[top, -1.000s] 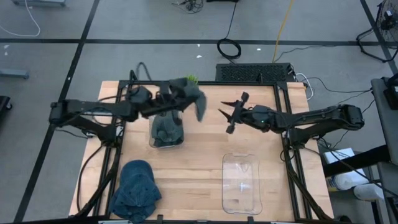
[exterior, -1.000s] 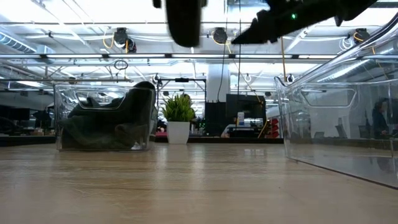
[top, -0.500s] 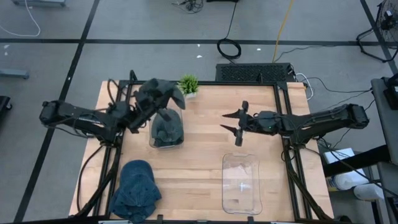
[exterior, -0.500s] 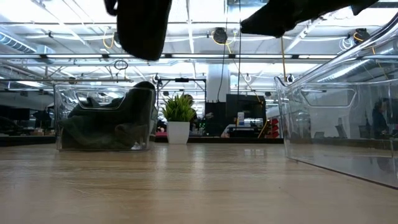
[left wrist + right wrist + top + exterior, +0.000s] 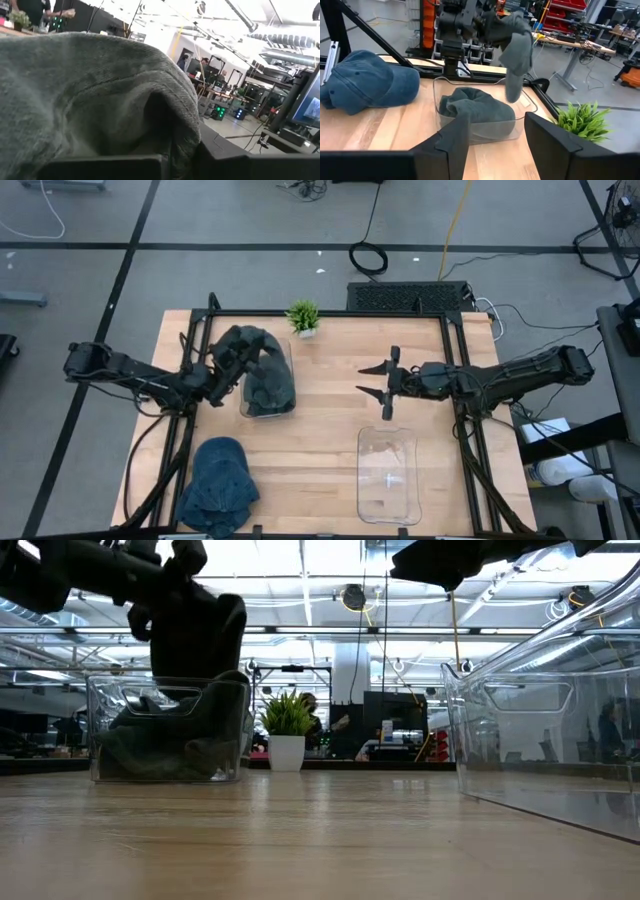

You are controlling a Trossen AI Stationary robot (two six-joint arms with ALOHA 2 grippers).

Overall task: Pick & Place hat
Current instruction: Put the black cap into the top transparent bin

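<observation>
A dark grey hat (image 5: 252,343) hangs from my left gripper (image 5: 226,366), which is shut on it over the far-left side of a clear bin (image 5: 268,408). Another dark hat (image 5: 476,111) lies inside that bin. In the left wrist view the grey hat (image 5: 90,95) fills much of the picture's left and lower part. A blue hat (image 5: 218,483) rests crown up on the table's near-left corner. My right gripper (image 5: 374,381) hovers open over the middle of the table, right of the bin, holding nothing. My left gripper holds the grey hat by its upper part (image 5: 494,26), coming roughly level from the table's left. The cloth drapes over the fingers and hides the contact. The hat hangs slack, its lower end (image 5: 513,92) above the bin's rim; I cannot tell if it touches.
An empty clear bin (image 5: 388,476) stands near the front right. A small potted plant (image 5: 303,317) sits at the far edge, close behind the filled bin. Bare wood lies between the two bins.
My left gripper has drawn back toward the table's left edge and come down, carrying the grey hat from above the table's middle to the bin's far-left side. The hat now hangs lower, just over the bin. My right gripper has rolled a little.
</observation>
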